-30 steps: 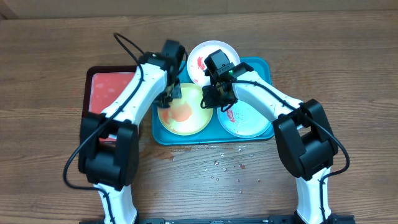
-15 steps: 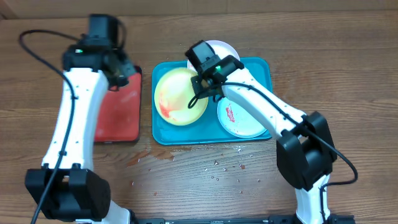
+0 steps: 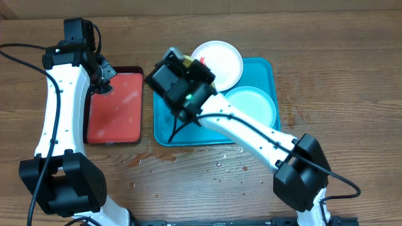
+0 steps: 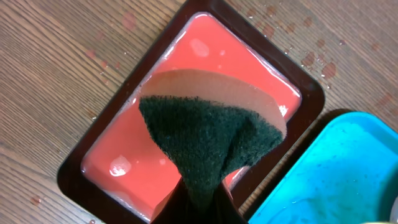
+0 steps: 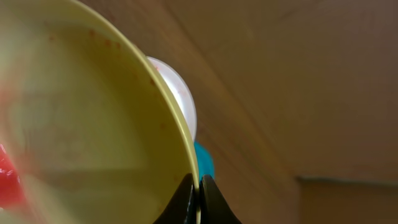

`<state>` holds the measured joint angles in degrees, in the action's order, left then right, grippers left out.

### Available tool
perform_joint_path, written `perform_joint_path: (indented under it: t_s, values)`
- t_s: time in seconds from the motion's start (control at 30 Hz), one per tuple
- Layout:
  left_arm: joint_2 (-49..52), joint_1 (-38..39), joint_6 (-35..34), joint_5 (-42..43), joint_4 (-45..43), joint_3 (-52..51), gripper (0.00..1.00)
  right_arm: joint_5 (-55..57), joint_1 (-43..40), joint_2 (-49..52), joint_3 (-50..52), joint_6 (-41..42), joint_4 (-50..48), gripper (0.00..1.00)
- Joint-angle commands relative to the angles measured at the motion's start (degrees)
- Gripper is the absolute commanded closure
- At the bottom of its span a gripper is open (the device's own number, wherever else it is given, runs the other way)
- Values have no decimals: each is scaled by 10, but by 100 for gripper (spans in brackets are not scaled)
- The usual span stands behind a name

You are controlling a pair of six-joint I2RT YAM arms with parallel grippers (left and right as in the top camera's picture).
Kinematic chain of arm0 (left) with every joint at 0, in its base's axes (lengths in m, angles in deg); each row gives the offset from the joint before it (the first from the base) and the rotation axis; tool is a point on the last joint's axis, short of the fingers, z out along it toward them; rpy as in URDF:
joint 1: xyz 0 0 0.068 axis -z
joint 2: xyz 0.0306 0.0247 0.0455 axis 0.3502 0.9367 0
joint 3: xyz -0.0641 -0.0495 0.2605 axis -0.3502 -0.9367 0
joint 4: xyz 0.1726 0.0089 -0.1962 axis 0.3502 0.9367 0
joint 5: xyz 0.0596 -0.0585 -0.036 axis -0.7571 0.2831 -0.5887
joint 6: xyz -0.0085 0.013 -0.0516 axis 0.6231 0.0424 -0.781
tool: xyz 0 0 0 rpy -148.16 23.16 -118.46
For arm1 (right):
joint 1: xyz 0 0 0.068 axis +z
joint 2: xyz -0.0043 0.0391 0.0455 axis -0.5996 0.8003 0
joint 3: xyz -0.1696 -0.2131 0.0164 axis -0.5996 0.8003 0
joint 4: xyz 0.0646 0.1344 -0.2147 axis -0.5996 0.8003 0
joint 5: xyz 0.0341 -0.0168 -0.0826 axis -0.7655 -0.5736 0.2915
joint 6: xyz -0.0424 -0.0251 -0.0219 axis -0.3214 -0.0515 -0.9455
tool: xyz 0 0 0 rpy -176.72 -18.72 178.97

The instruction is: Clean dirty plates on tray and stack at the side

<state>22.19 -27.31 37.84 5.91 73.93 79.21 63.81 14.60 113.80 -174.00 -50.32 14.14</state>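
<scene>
My right hand (image 5: 199,190) is clamped on the rim of the yellow plate (image 5: 93,124), fingertips pinching its edge. It holds the plate raised and tilted above the left half of the teal tray (image 3: 164,125); from overhead my wrist hides almost all of it. Faint reddish marks show on its inner face. The white plate (image 3: 221,59) lies at the tray's far edge, partly over the rim, with a red smear on its left side. The blue plate (image 3: 251,107) lies flat in the tray's right half and looks clean. My left hand (image 4: 198,202) is closed on a sponge (image 4: 205,143), green pad towards the camera and tan foam behind. It hangs over the red tray (image 4: 217,50), which sits on the worktop (image 3: 352,94) just left of the teal tray. The sponge does not touch it. Small specks and drops (image 3: 226,166) dot the worktop in front of the teal tray
</scene>
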Motion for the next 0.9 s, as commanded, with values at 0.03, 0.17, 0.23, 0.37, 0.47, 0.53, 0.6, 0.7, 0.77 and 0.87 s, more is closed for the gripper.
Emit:
perform_joint_path:
  t_s: [0.03,0.17,0.23,0.37,0.47,0.53,0.6,0.7,0.77,0.87]
  values:
    - [10,-4,-8,-3,0,0,96,99,21,-20,-15,-100,-37,96]
    - [10,-27,-8,-3,0,0,96,128,26,-20,-15,-154,-59,96]
    - [10,-39,-8,-1,2,0,96,151,26,-20,-15,-181,-74,96]
    - [10,-56,-8,12,6,0,96,175,26,-20,-15,-210,-107,96]
    - [10,-61,-8,16,6,-1,96,147,26,-20,-15,-176,-119,96]
    - [10,-63,-8,16,6,-1,96,79,24,-20,-15,-85,-98,96]
    - [10,-64,-8,16,11,-1,96,-80,17,-20,-14,-48,-42,96]
    - [10,-64,-8,16,13,-1,96,-211,4,-18,-14,-105,12,96]
    - [10,-63,-8,16,12,-1,96,-149,-1,-21,-14,-94,8,96]
    - [10,-63,-8,16,13,-1,96,10,-16,-29,-14,-16,-52,96]
